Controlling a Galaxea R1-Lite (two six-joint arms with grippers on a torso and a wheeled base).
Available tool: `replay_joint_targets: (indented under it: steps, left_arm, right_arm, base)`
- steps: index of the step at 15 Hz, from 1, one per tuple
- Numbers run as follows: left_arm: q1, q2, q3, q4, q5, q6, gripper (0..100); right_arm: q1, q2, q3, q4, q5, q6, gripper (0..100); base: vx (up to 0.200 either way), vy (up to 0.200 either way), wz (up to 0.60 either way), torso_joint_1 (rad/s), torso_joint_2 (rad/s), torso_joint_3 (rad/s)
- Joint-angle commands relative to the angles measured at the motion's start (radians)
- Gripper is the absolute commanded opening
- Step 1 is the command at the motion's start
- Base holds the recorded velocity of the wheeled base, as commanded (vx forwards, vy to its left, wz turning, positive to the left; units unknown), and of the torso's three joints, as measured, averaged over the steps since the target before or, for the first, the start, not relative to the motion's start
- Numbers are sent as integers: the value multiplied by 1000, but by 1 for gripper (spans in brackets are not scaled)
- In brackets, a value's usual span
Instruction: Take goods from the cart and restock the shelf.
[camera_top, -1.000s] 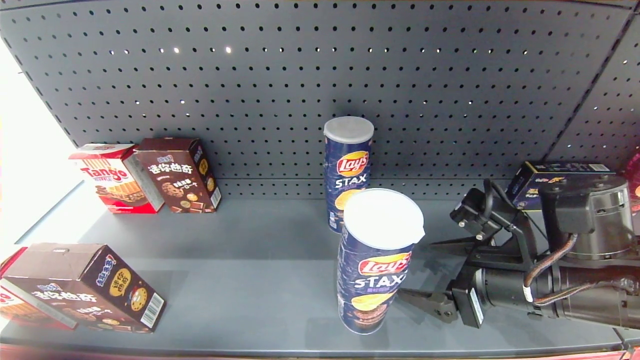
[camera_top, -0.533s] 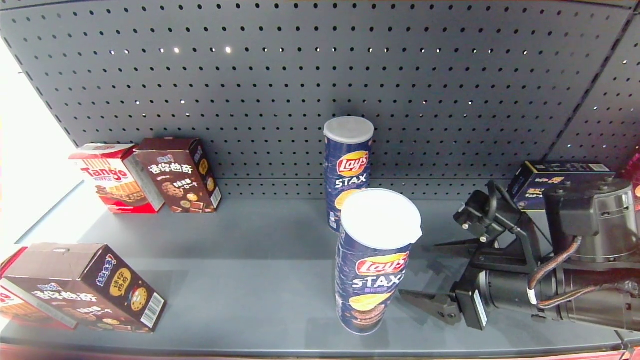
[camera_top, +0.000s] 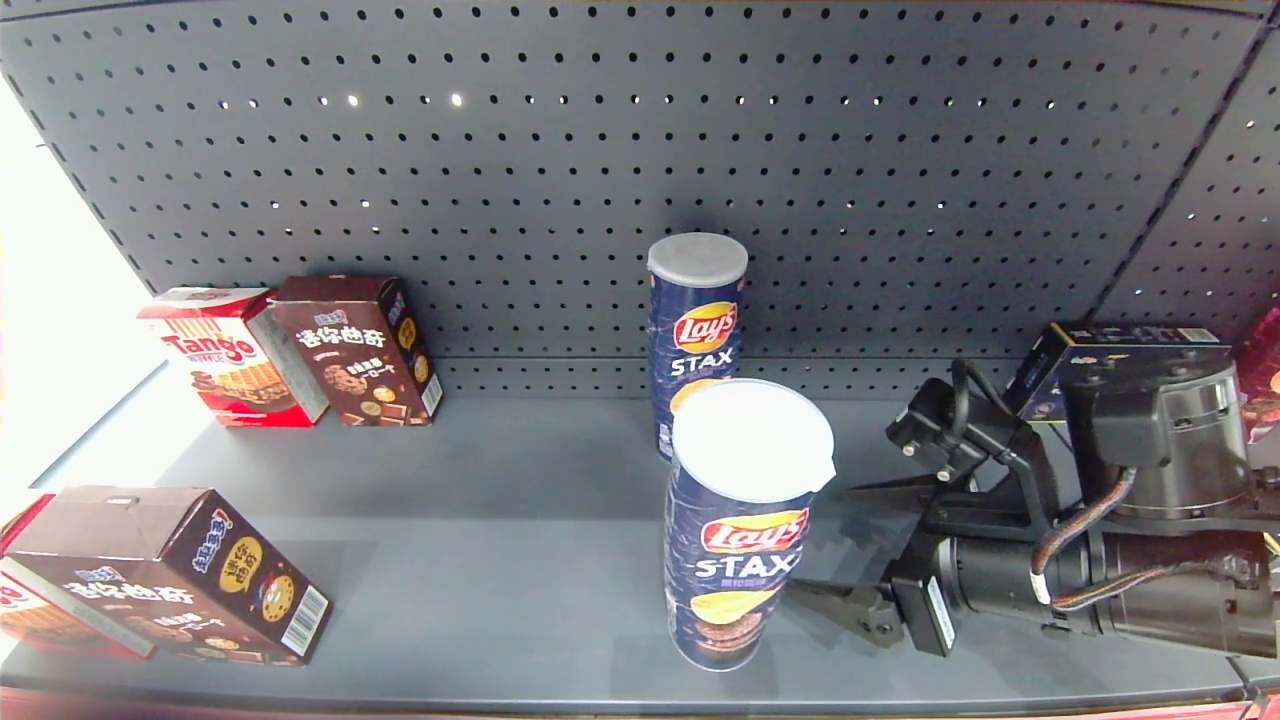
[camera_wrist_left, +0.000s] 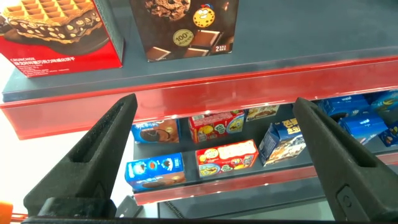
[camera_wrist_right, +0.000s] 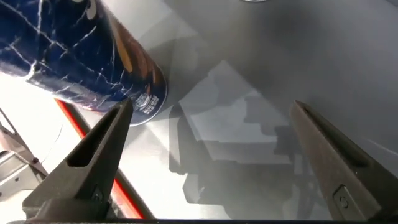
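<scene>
The right gripper (camera_top: 822, 540) lies low over the shelf (camera_top: 500, 520), its two fingers spread wide and holding nothing. It points at the front can (camera_top: 740, 540) from that can's right. The nearer finger (camera_top: 835, 605) ends just beside the base of the can, and whether it touches cannot be told. The farther finger (camera_top: 890, 487) lies behind and to the right of the can. In the right wrist view the right gripper (camera_wrist_right: 211, 106) shows the same wide gap, with bare shelf between the fingers and the front can (camera_wrist_right: 81, 56) off beside one fingertip.

The front can stands upright near the front edge of the shelf, white lid on. The rear can (camera_top: 695, 330) stands upright directly behind it, close to the pegboard (camera_top: 600, 150).

The left gripper (camera_wrist_left: 214, 101) is also spread and empty. It is held out in front of the shelf's red edge strip (camera_wrist_left: 249, 87), with packets on lower shelves (camera_wrist_left: 227, 155) seen through the gap.

Well to the left, a red wafer box (camera_top: 225, 355) and a brown cookie box (camera_top: 355, 350) stand side by side, touching, near the pegboard. Another brown box (camera_top: 170, 570) stands upright at the front left corner (a red one (camera_top: 30, 610) beside it, on its left). A dark blue box (camera_top: 1110, 345) sits behind the right arm.
</scene>
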Motion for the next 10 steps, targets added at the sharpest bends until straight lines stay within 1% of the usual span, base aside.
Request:
replay_joint_targets:
  steps: [1, 3, 6, 10]
  left_arm:
    - [0, 2, 0, 0, 1, 0, 100]
    - [0, 2, 0, 0, -1, 0, 100]
    - [0, 2, 0, 0, -1, 0, 100]
    - [0, 2, 0, 0, -1, 0, 100]
  right_arm:
    - [17, 4, 2, -1, 0, 0, 100]
    - [24, 1, 11, -1, 0, 0, 100]
    - [6, -21, 25, -1, -2, 0, 100]
    - [4, 8, -12, -1, -2, 0, 100]
  base:
    - [0, 0, 0, 0, 0, 0]
    - [0, 0, 0, 0, 0, 0]
    - [0, 0, 0, 0, 0, 0]
    - [0, 0, 0, 0, 0, 0]
